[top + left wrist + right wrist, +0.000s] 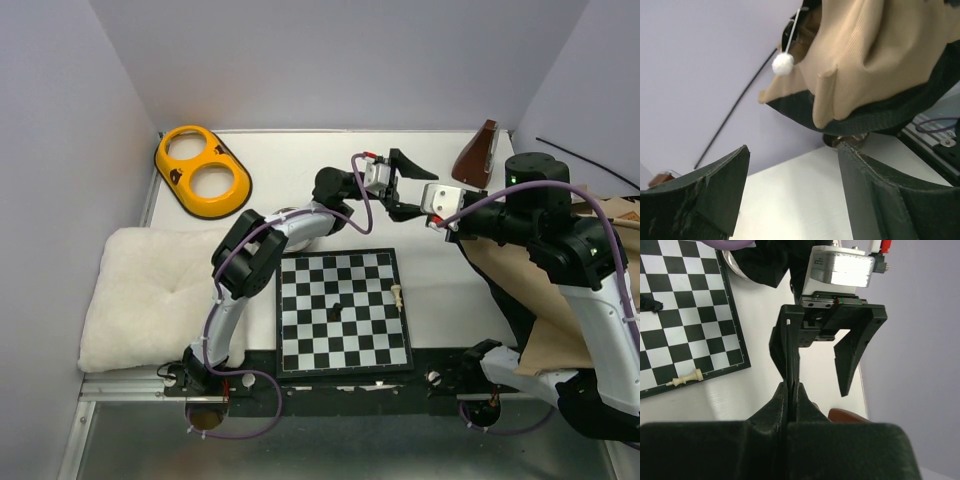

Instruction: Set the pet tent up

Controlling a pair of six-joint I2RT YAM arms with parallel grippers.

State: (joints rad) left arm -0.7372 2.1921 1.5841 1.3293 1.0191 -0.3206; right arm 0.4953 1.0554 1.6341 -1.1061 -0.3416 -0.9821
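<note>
the pet tent [520, 300] is a soft tan cloth with a black inside. it is up in the air over the right side of the tabletop [290, 160], under the right arm, and part of it hangs over the right edge. it is not standing up. in the left wrist view the tan cloth is bunched in folds with a black rim along the bottom. a little white pom-pom [783, 64] dangles on a string in front of it. one thin black pole [735, 112] slants behind it.

the left tool [792, 150] is open wide with nothing in it, and it points at the tent. the right tool [790, 390] is squeezed closed, just beside the left tool. i cannot tell if it pinches anything.

pale walls [350, 60] stand on the left, far and right sides. the chessboard [340, 345] sits at the near edge, between the two arm bases. there is bare white tabletop between the board and the far wall, where both tools meet. the fluffy white cushion [150, 295] fills the left side up to the wall.

count: one tent, one pom-pom, one pole that shows, one chessboard, one black chess piece [335, 305], one pale chess piece [400, 297], one cushion, one yellow thing with two holes [202, 170] at the far left, one brown pointed thing [478, 155] at the far right.
</note>
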